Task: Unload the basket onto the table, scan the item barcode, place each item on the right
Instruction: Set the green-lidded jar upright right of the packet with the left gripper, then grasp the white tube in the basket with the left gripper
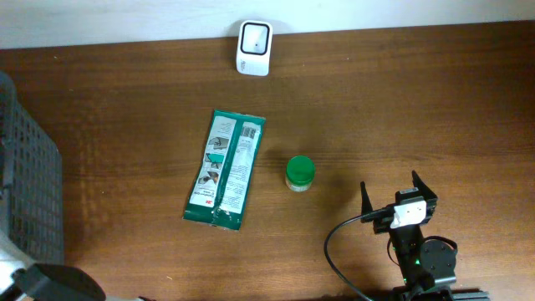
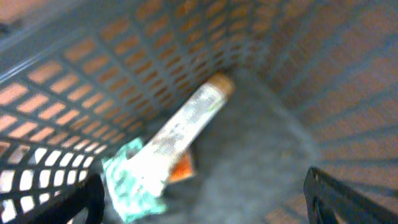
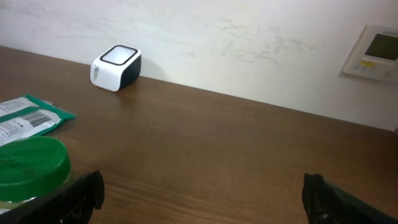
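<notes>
Two items: packet (image 1: 224, 170) likely light, floppy, pinch long edge; jar (image 1: 300, 173), its 3 o'clock, rigid. Left tool (image 2: 205, 194), right tool (image 1: 390, 186) wide, empty.

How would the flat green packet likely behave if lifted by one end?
The green packet lies flat like thin film, so it would probably droop. Its smooth printed face may be slippery. Being flat, it is unlikely to roll when pushed.

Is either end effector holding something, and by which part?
Nothing is held: both the left end effector and the right end effector are open and empty.
</notes>
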